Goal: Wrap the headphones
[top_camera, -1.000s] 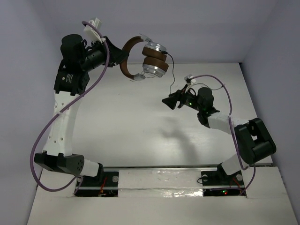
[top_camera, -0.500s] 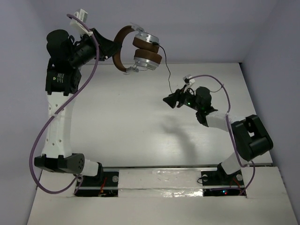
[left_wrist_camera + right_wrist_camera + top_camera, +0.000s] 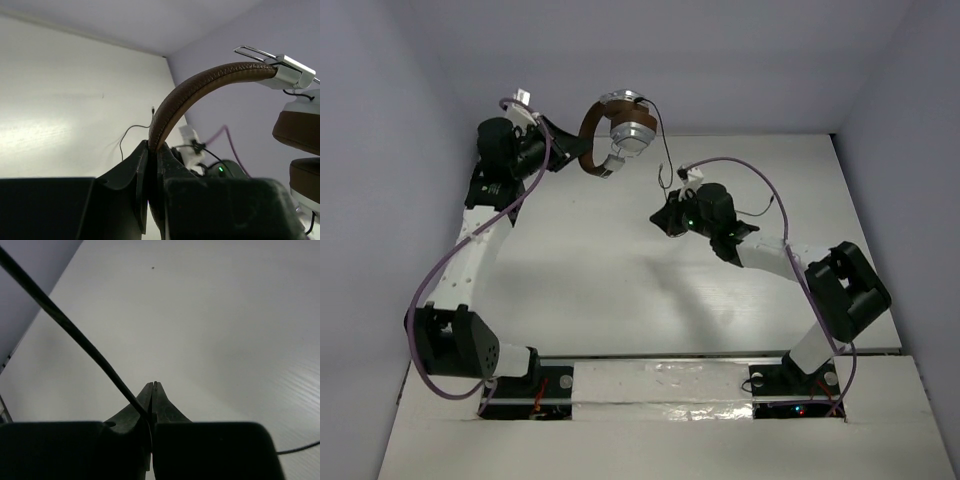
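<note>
The headphones (image 3: pixel 617 133) hang in the air over the table's far left. My left gripper (image 3: pixel 572 150) is shut on their brown headband (image 3: pixel 200 89), which rises from between the jaws in the left wrist view (image 3: pixel 152 146). The silver earcups with brown pads (image 3: pixel 299 127) hang together at the right of that view. The thin black cord (image 3: pixel 667 150) drops from the earcups to my right gripper (image 3: pixel 662 220). That gripper is shut (image 3: pixel 154 386), with the cord (image 3: pixel 75 330) running in between its jaws from the upper left.
The white table (image 3: pixel 600 280) is boxed in by pale walls at the back and on both sides. Thick purple cables (image 3: pixel 440 270) run along both arms. A loose end of the cord (image 3: pixel 131 131) trails near the right wrist.
My left arm swung down, bringing the headphones nearer the table. My right gripper moved down and left and shut on the cord.
</note>
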Available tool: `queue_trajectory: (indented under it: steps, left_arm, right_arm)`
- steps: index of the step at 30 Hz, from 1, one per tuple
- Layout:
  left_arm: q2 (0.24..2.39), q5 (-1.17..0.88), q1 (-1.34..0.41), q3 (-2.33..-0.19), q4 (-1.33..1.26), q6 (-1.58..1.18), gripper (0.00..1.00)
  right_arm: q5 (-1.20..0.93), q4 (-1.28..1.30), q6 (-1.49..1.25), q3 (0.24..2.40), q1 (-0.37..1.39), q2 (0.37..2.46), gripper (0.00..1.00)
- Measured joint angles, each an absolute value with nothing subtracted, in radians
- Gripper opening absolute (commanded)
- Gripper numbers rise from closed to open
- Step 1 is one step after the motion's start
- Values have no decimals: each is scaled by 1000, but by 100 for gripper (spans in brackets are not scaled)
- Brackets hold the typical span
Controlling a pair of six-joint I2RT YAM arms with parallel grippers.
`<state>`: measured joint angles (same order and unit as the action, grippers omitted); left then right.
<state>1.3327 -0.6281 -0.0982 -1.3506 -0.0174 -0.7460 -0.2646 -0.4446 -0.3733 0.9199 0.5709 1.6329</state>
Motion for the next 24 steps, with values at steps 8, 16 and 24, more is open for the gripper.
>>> queue_trajectory:
  steps: [8,16,24]
  left_arm:
    - [1422,-529,-57,-1111,-226,-1000,0]
    - [1459,-548,36,-1054,-410,-1177,0]
    - [1417,-364,8,-976,-392,-1152,0]
  right_arm:
    - [-25,-152,-426,955,616,1620,0]
    - [141,41,-449,955,624,1612,0]
    - [289,191,-439,1075,825,1593,0]
